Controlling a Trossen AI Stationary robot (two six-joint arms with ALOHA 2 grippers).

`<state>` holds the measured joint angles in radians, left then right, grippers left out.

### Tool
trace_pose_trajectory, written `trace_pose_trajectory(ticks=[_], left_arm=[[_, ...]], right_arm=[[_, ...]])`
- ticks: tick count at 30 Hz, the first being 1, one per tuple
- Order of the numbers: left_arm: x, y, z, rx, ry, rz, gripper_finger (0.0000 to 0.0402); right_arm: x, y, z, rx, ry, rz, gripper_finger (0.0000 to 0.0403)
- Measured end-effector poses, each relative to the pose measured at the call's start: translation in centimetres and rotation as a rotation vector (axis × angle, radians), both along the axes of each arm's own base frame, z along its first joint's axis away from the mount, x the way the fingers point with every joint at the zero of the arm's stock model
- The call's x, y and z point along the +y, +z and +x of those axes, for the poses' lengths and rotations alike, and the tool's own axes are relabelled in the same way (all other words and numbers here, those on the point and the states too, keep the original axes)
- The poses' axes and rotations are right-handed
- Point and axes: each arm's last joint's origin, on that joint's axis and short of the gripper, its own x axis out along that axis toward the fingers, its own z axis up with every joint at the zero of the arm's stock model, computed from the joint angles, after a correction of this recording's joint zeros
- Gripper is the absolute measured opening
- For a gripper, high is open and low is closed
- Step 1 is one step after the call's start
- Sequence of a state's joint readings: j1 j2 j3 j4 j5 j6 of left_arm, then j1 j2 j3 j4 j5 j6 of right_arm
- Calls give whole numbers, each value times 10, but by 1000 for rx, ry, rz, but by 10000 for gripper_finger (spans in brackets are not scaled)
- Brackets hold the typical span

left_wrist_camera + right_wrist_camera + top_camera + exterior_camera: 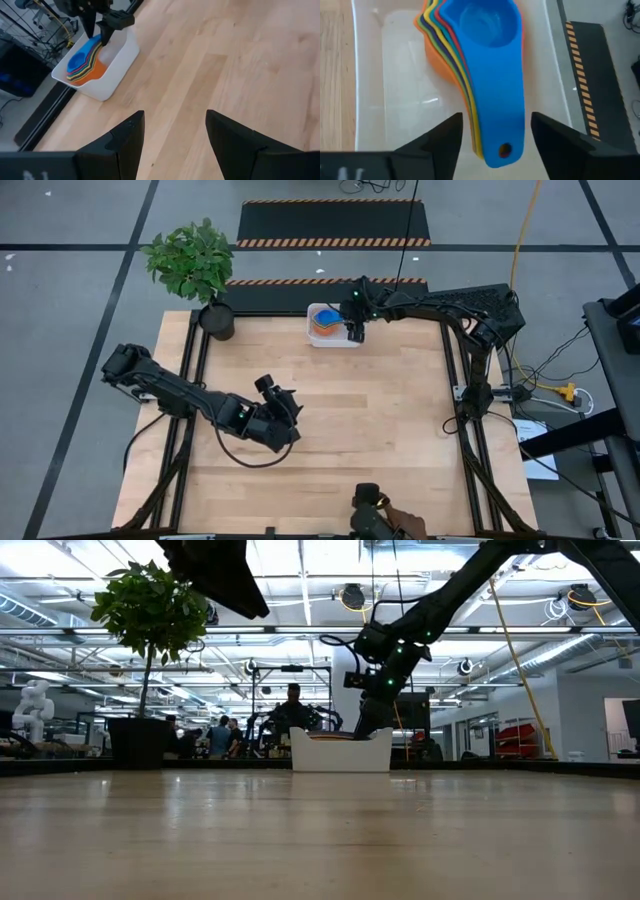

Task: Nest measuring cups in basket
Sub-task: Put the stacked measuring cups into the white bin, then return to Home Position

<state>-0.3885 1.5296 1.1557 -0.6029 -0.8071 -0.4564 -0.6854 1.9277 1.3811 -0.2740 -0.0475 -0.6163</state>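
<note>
Measuring cups (485,75) lie nested in the basket (367,75), handles between the right gripper's (495,137) spread jaws, seen closest from its wrist.

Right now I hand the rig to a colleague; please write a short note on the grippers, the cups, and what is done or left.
Right gripper: open, its fingers either side of the blue top cup's handle, above the basket at the table's far edge.
Left gripper: open, empty, waiting over bare table.
Measuring cups: stacked inside the basket, blue on top, orange at the bottom.
Done: nesting looks finished; no loose cups visible.
Left: probably only lift the right arm away.
</note>
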Motion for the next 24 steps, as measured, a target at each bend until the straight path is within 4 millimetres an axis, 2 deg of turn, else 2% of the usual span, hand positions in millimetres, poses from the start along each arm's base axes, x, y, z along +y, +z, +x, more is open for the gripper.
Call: trace_pose_trajectory(ticks=[5, 9, 19, 24], left_arm=[[-1, 9, -4, -44, -5, -22, 214], [-5, 12, -6, -62, -20, -31, 214], [-4, 15, -4, -102, -2, -4, 214], [-4, 18, -2, -141, 9, -25, 214]], right_arm=[[2, 10, -2, -24, -17, -1, 245], [13, 35, -5, -79, -48, 10, 253], [76, 104, -16, -218, 43, 109, 242], [116, 124, -26, -315, 90, 133, 221]])
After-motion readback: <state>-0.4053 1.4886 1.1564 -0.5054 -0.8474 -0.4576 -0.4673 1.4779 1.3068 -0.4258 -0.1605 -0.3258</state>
